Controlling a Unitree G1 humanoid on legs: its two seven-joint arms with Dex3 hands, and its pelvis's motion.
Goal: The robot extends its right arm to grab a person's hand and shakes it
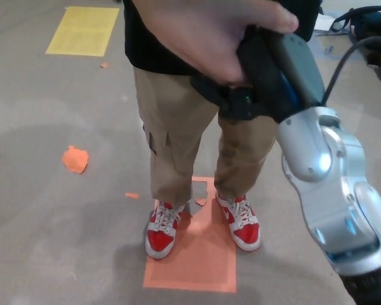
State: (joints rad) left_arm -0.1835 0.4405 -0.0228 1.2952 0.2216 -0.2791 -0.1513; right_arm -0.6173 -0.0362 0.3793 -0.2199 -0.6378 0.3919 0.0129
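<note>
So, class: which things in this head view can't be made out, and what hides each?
- Black right hand: fingers hidden under the person's bare hand.
- Person above the black shirt: cut by the top edge.
- Left hand: out of view.
- Dark bag: cut by the right edge.

person's hand over right hand | shoes on floor patch below

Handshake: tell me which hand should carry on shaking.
Right. The right hand is clasped with the person's hand, whose fingers wrap over its top. The left hand is not in view, so it would have to reach in first.
</note>
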